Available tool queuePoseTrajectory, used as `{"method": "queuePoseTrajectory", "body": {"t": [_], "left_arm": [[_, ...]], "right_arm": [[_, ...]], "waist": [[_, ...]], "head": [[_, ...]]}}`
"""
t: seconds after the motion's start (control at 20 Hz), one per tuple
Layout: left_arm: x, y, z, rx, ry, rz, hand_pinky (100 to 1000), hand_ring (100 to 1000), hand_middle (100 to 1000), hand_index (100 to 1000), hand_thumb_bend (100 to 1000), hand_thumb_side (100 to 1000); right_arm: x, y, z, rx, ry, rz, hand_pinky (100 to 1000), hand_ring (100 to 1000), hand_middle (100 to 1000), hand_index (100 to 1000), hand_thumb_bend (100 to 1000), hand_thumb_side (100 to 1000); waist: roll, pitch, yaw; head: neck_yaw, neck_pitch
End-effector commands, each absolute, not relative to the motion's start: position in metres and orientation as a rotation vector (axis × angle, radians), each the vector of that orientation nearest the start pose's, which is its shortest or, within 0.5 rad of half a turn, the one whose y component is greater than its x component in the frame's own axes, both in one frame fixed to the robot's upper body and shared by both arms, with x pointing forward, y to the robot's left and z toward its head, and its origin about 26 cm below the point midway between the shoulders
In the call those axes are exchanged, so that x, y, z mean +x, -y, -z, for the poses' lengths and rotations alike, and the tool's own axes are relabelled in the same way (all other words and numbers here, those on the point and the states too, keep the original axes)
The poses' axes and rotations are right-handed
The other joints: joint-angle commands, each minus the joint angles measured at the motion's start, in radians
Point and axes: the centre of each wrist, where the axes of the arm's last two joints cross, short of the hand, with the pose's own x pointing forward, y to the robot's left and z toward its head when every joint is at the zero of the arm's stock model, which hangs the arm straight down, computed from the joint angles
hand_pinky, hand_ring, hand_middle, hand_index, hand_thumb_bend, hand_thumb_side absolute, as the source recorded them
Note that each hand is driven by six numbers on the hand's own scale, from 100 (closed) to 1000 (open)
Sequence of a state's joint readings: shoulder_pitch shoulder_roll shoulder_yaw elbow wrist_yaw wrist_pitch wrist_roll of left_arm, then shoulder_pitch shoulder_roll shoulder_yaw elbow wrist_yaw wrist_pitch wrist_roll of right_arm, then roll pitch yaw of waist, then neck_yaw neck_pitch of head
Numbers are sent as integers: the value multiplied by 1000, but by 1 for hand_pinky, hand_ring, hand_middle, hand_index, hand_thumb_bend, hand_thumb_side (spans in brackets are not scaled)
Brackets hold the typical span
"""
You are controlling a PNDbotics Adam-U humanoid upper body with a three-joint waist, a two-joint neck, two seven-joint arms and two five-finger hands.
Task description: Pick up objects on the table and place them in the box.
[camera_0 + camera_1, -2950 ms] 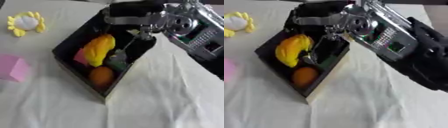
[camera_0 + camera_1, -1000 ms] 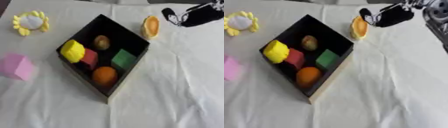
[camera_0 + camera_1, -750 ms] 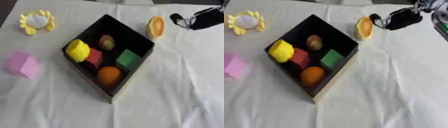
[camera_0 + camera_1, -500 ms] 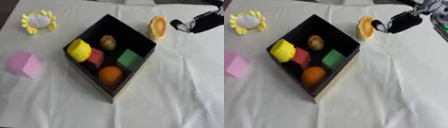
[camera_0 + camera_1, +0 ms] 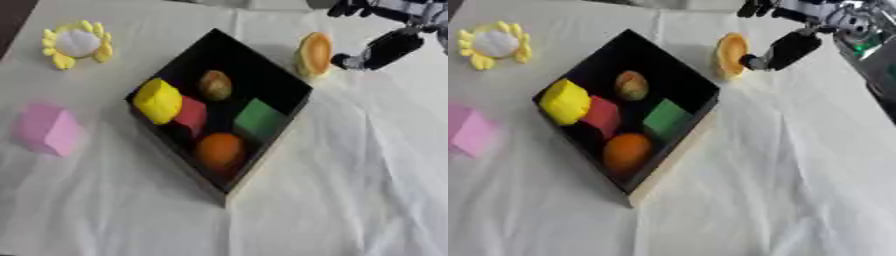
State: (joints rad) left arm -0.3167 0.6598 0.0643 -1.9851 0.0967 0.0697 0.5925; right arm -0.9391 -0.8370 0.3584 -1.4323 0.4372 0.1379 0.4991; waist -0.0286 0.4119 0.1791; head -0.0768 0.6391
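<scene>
Item: orange slice-shaped piece [image 5: 731, 53], standing on edge near the bench's far edge, just beyond the black box's [image 5: 278, 75] far-right wall.

Nearest effector: right hand [image 5: 785, 47], entering from the far right corner; one finger [image 5: 385, 49] reaches toward the piece's right face, tip just beside it. Contact: cannot tell. Fingers apparently spread, gripping nothing.

Long axis: roughly upright, running near-to-far.

Left hand: not shown.
</scene>
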Motion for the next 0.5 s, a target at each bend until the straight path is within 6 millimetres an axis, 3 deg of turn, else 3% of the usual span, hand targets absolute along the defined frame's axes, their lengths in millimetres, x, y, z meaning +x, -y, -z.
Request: {"method": "queuePoseTrajectory", "body": {"t": [0.05,0.5], "left_arm": [[292,-319,-257,716,2353,-94,819,724,721,879,116,588],[293,-318,-257,704,2354,-102,820,722,721,880,108,594]], "right_arm": [[412,297,-326,-956,1467,-1437,885,906,842,891,393,241],[434,305,-313,-967,1420,-1421,885,908,848,898,394,253]], "waist": [[10,-17,3],[9,-4,13]], "head": [[-2,-13],[-11,-22]]}}
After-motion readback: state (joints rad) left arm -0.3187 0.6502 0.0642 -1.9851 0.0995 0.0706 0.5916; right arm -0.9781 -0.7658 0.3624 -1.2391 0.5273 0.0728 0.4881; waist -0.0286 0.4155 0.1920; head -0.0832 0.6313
